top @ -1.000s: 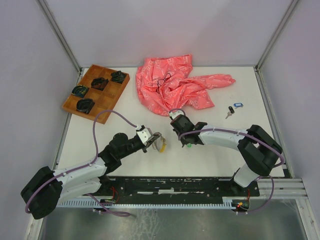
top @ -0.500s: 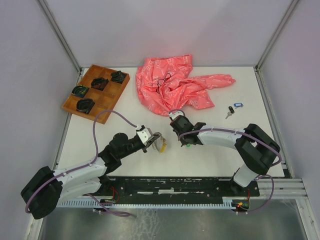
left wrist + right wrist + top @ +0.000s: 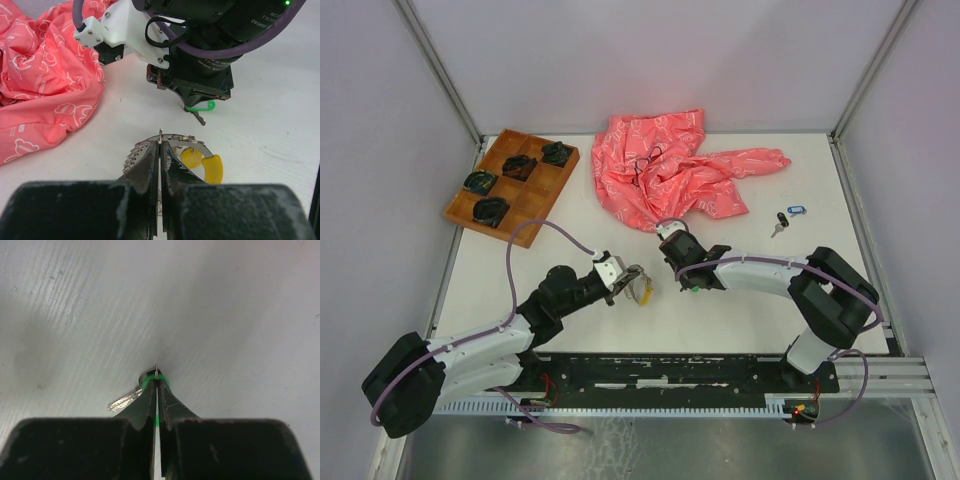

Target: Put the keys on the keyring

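My left gripper (image 3: 160,146) is shut on the grey beaded keyring (image 3: 134,156), which carries a yellow-tagged key (image 3: 212,168); in the top view the keyring (image 3: 639,283) sits at the middle front of the table. My right gripper (image 3: 157,381) is shut on a green-headed key (image 3: 147,384), its silver blade (image 3: 125,399) pointing left just above the table. In the left wrist view the right gripper (image 3: 200,111) holds the green key (image 3: 202,106) just beyond the ring. A blue-tagged key (image 3: 796,210) and a black-headed key (image 3: 780,222) lie at the right.
A crumpled pink cloth (image 3: 670,170) with a thin dark cord loop (image 3: 645,162) lies at the back middle, and it also shows in the left wrist view (image 3: 40,75). A wooden compartment tray (image 3: 546,192) with dark items stands at the back left.
My right gripper has shifted slightly left and toward the back with the green key. My left gripper and the keyring have not moved.
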